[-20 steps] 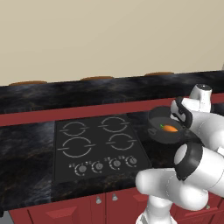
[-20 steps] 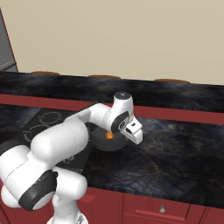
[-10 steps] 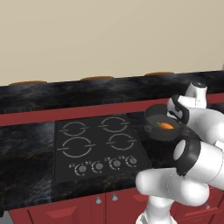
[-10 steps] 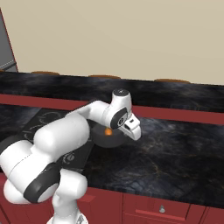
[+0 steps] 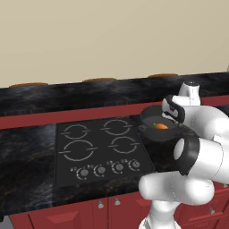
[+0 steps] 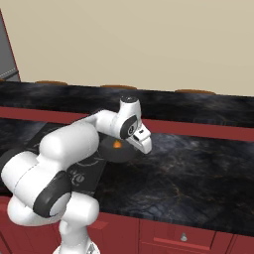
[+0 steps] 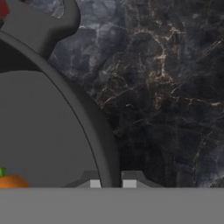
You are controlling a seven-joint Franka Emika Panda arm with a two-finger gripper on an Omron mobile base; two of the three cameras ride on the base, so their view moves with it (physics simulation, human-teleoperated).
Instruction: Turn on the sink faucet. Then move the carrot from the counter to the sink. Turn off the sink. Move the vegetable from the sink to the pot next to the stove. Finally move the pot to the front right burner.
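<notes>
The fingers (image 7: 112,183) are pinching the rim of the pot (image 7: 43,131) at the bottom centre of the hand view: one tip stands inside the wall and the other outside, with the thin wall between them. I think the rim is chosen because it is a thin part that narrow fingers can clamp. The carrot (image 5: 161,126) lies inside the pot, in the right middle of the left base view, so the vegetable steps look finished and only the last move is left. In the hand view the carrot (image 7: 11,180) shows at the lower left, with its green stem tip pointing up. The pot is just beside the right edge of the stove (image 5: 100,150), over the black tabletop (image 7: 175,87); whether it is lifted or resting I cannot tell. The front right burner (image 5: 125,144) is the near ring next to the pot, and it is bare. A pot held at one side may tilt, so the carrying should be slow and level.
</notes>
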